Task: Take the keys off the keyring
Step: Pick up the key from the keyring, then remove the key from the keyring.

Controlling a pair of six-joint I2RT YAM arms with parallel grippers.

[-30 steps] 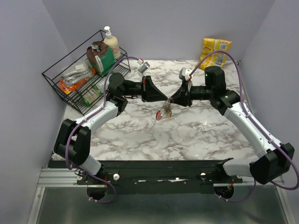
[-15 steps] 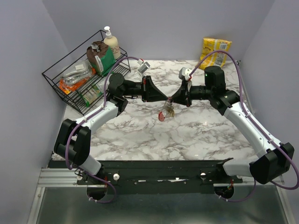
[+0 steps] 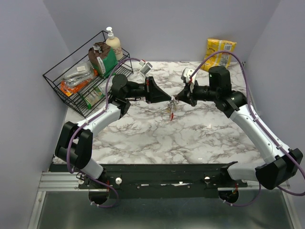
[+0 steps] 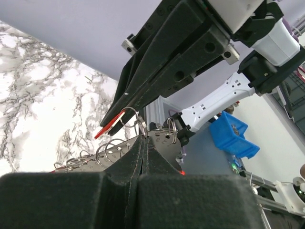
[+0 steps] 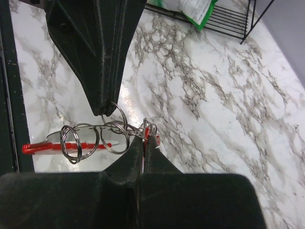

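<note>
Both grippers meet tip to tip above the middle of the marble table (image 3: 190,138). My left gripper (image 3: 170,98) is shut on a thin metal ring (image 5: 117,116) of the keyring bunch; its jaws close on that ring in its own view (image 4: 143,137). My right gripper (image 3: 177,99) is shut on a small red piece with a ring (image 5: 147,130) at the other end. Several linked rings (image 5: 78,141) stretch between the two tips. The keys (image 3: 170,112) hang below in the air, one red-headed (image 5: 45,147). Silvery rings (image 4: 159,143) lie against my left fingers.
A black wire rack (image 3: 78,81) with packets and a soap bottle (image 3: 113,43) stands at the back left. A yellow bag (image 3: 219,49) leans on the back wall.
My right gripper tip has moved slightly back with the bunch. The hanging keys swung and now hang straighter and higher under the tips.
</note>
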